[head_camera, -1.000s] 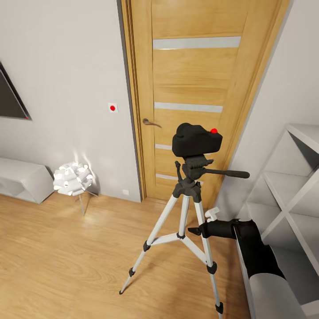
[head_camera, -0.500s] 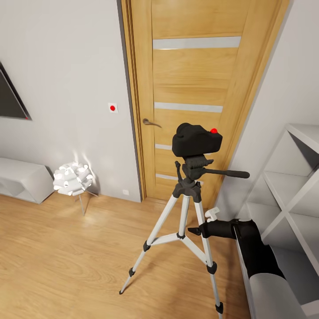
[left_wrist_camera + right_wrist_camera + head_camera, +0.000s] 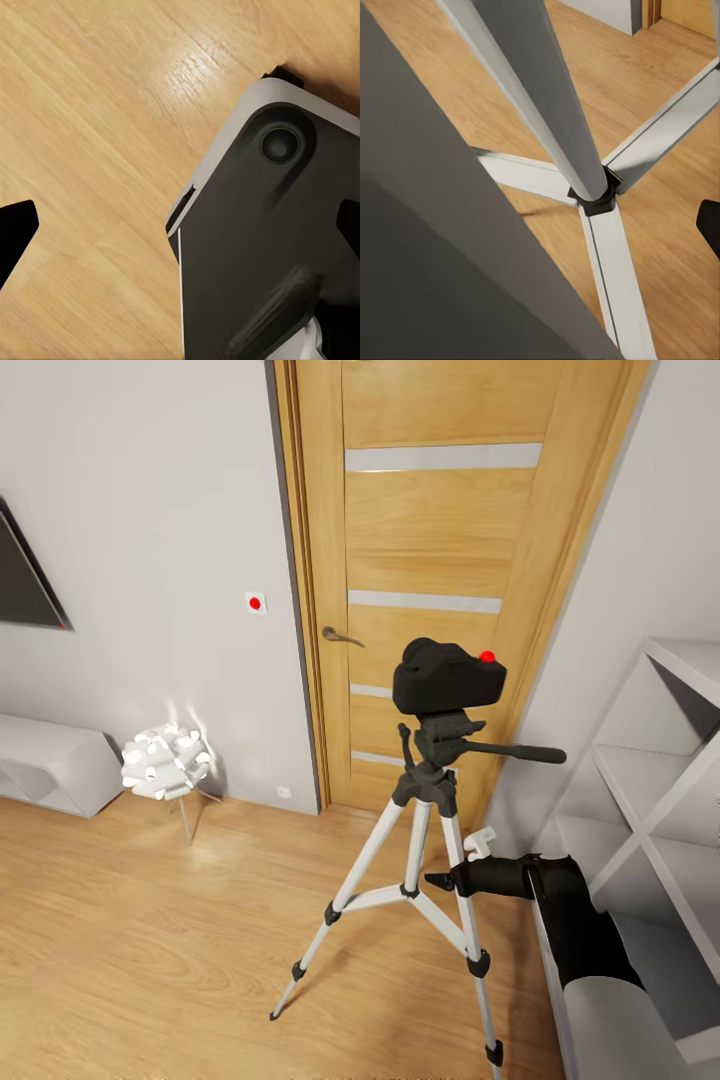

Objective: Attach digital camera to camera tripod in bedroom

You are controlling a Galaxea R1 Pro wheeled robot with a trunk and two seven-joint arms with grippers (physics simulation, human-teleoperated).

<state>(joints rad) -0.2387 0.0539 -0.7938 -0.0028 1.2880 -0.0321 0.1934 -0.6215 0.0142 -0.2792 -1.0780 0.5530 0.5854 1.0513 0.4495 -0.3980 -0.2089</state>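
We see the oak door (image 3: 440, 570) with frosted stripes set in the pale grey wall (image 3: 150, 560), and the light wood floor (image 3: 130, 950) in front of it. On that floor, well out from the door, stands the camera tripod (image 3: 425, 860), upright on three spread silver-white legs with black joints and feet; its long black pan bar (image 3: 510, 753) runs level toward the white shelf unit (image 3: 660, 790) at the right. On the tripod's black head sits the digital camera (image 3: 447, 678), a chunky black body with a red dot on top, its long axis level and roughly in line with the bar. Our right arm (image 3: 560, 920) reaches low and level toward the tripod's near leg, and the right claw (image 3: 440, 881) lies just beside that leg; we cannot tell how wide it is. In the left wrist view the left claw (image 3: 180, 225) is spread wide over the floor.
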